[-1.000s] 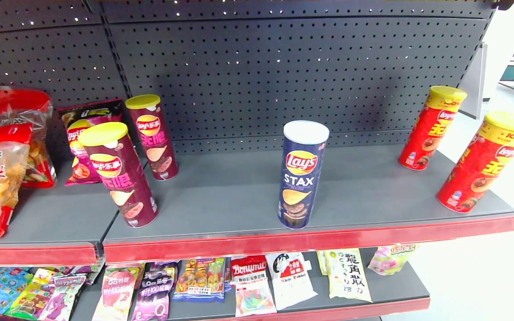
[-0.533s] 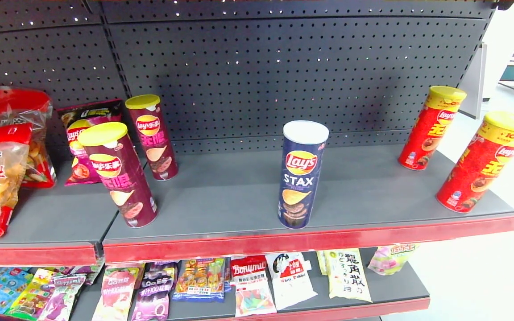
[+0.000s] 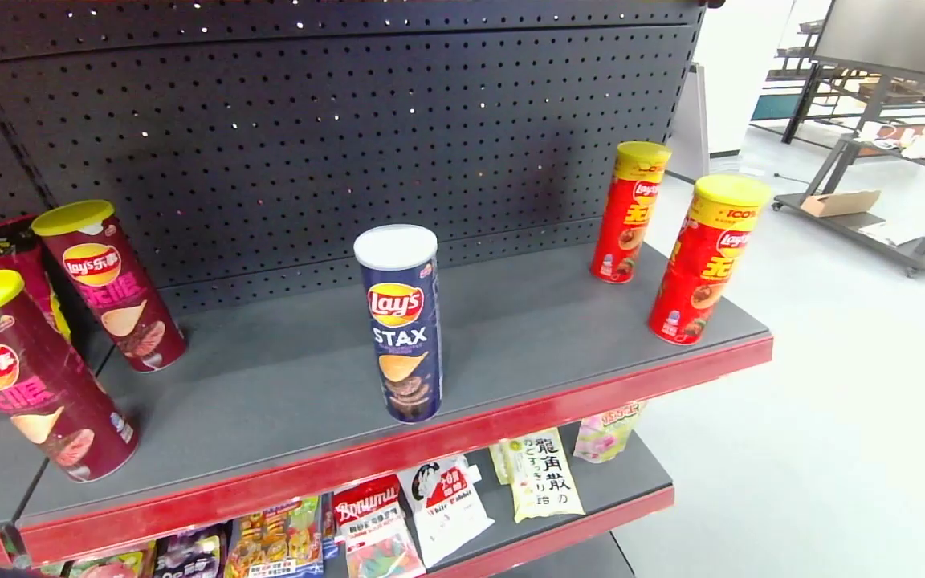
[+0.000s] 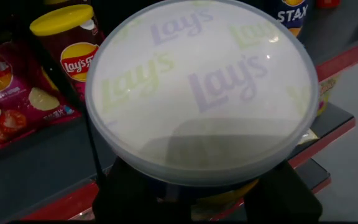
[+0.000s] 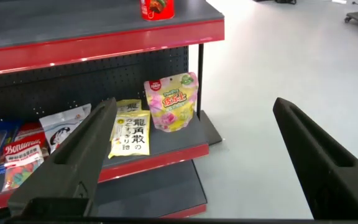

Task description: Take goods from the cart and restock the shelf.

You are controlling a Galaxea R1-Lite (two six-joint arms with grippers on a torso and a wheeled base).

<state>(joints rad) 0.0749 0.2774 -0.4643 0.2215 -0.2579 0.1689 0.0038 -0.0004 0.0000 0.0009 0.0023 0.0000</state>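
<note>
Upper shelf (image 3: 286, 377), grey deck with red front lip (image 3: 430, 441): blue can (image 3: 402, 321) upright mid-span, just behind the lip; maroon cans (image 3: 109, 285) toward the left end, red cans (image 3: 707, 257) at the right end, the nearer one close to the corner; bare deck between the blue can and each group, and behind it to the pegboard (image 3: 350, 144). Left gripper (image 4: 197, 202) clamped on a white-lidded can (image 4: 201, 87), held out before the shelf front; right gripper (image 5: 194, 109) spread wide, grasping nothing, low before the lower shelf (image 5: 166, 158), open floor (image 5: 278, 56) past its right end.
</note>
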